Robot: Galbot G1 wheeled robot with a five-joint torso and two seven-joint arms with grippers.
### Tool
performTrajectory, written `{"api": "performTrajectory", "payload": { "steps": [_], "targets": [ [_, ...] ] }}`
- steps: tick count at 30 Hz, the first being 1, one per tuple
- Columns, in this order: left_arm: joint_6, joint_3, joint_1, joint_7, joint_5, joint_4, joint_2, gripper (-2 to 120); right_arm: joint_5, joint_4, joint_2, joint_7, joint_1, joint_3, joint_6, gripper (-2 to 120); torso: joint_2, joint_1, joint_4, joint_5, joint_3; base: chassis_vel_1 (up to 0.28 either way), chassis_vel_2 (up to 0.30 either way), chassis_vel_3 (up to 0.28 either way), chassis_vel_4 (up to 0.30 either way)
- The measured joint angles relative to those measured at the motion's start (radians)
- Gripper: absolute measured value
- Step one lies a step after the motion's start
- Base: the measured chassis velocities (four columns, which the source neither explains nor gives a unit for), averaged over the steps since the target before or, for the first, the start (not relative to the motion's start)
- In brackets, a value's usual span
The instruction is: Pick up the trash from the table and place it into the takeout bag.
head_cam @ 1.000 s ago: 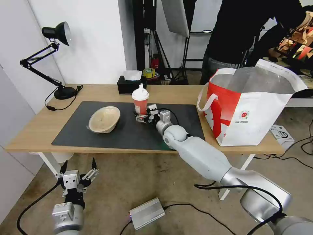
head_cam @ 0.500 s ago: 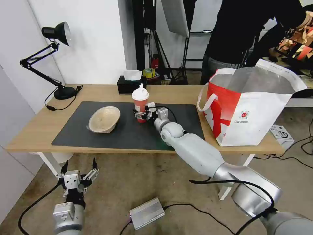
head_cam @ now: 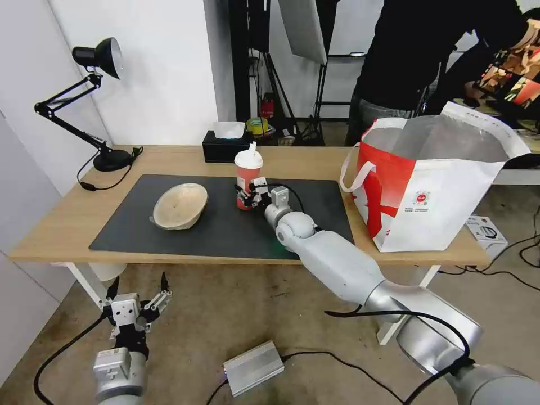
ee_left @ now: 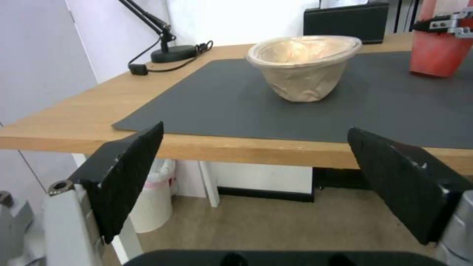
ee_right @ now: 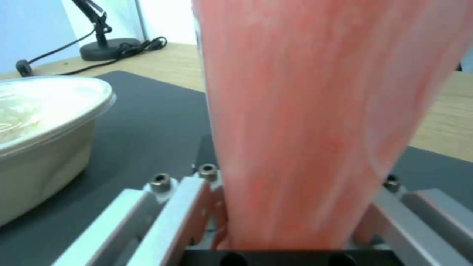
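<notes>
The red drink cup (head_cam: 248, 175) with a white domed lid stands tilted at the middle of the dark mat (head_cam: 225, 228). My right gripper (head_cam: 246, 194) is shut on its lower part. In the right wrist view the cup (ee_right: 305, 111) sits between the fingers (ee_right: 172, 207) of that gripper (ee_right: 295, 225). The beige bowl (head_cam: 180, 205) rests on the mat to the cup's left and shows in the left wrist view (ee_left: 305, 66). At the right end of the table (head_cam: 62, 230) the red-and-white takeout bag (head_cam: 439, 191) stands open. My left gripper (head_cam: 138, 291) hangs open below the table's front edge.
A black desk lamp (head_cam: 95, 56) stands at the table's far left corner. Behind the cup is a black tissue box (head_cam: 225, 147). A silver box (head_cam: 253, 368) and cables lie on the floor in front of the table.
My right gripper has pushed forward around the cup and shut on it. The cup now leans and has shifted a little to the right. The left arm has not moved.
</notes>
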Motion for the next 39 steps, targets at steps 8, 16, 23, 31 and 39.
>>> {"api": "performTrajectory", "payload": {
  "steps": [8,16,23,31,39],
  "targets": [
    [0.000,0.002,-0.002,0.000,0.001,0.000,0.001,100,0.004,0.027,-0.022,0.019,-0.003,-0.007,-0.002,8,0.000,0.000,0.0000,0.0000,0.000,0.000,0.000,0.000,0.000],
    [0.000,0.001,-0.001,0.000,0.002,-0.004,0.005,100,0.008,0.058,-0.042,0.027,-0.008,-0.011,-0.007,8,0.000,0.000,0.0000,0.0000,0.000,0.000,0.000,0.000,0.000],
    [0.000,0.001,0.002,0.000,0.002,-0.008,0.004,100,0.011,0.106,-0.065,0.047,-0.013,-0.020,-0.014,7,0.000,0.000,0.0000,0.0001,0.000,0.000,0.000,0.000,0.000],
    [0.002,0.001,0.003,0.000,0.003,-0.018,0.006,100,0.046,0.237,-0.134,0.083,0.005,-0.032,-0.053,7,0.000,0.000,0.0000,0.0000,0.000,0.000,0.000,0.000,0.000],
    [0.004,0.001,0.007,0.000,0.003,-0.028,0.012,100,0.117,0.399,-0.230,0.099,0.090,-0.050,-0.109,7,0.000,0.000,0.0000,0.0002,0.000,0.000,0.000,0.000,0.000]
  ]
}}
